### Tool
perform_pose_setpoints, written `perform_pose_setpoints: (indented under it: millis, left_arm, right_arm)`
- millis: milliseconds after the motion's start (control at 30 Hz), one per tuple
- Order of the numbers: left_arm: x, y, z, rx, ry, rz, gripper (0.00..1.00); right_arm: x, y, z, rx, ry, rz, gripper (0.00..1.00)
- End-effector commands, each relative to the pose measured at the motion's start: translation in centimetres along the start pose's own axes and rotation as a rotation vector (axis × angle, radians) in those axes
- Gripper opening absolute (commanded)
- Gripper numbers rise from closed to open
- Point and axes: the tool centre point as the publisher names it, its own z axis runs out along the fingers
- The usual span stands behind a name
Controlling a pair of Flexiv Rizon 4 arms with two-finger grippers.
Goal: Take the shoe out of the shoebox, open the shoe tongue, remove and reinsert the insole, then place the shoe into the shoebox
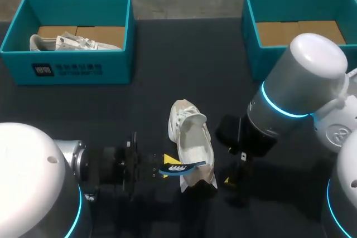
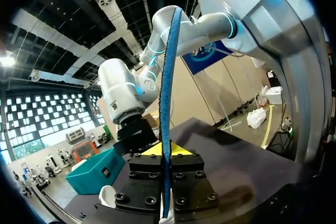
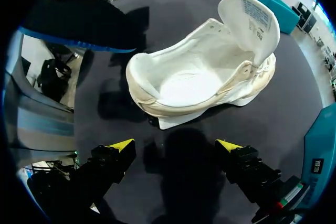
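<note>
1. Left end effector: closed to a narrow gap and clamped on the blue insole. In the left wrist view the insole stands on edge between both fingers and runs well ahead of them. From overhead its free end reaches toward 3 o'clock, over the heel end of the shoe. Contact with the shoe cannot be confirmed; it appears to be just above it.

2. Right end effector: fingers spread wide, nothing between them. It sits at 3 o'clock of the shoe's heel, near it but apart.

3. Shoe: white, on the black bench at mid-table, outside both boxes, toe toward 12 o'clock. The tongue is folded up and forward, leaving the inside open to view. In the right wrist view the shoe lies directly ahead of the open fingers.

4. Left box: teal, at 10 o'clock of the shoe, holding a second shoe.

5. Right box: teal, at 2 o'clock, brown card showing inside.
</note>
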Motion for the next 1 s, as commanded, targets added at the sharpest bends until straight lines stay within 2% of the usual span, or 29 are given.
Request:
perform_pose_setpoints:
  millis: [33,600,1000]
  left_arm:
    - [-0.3,0.7,0.7,-0.001,0.004,-0.003,0.0]
    - [-0.5,2.1,0.7,-0.027,0.002,-0.033,0.0]
    - [0.2,0.2,0.3,0.01,0.012,0.004,0.0]
  right_arm:
    - [0.1,0.1,0.2,0.002,-0.003,0.001,1.0]
    - [0.1,0.1,0.2,0.002,-0.003,0.001,1.0]
    - [0.1,0.1,0.2,0.002,-0.003,0.001,1.0]
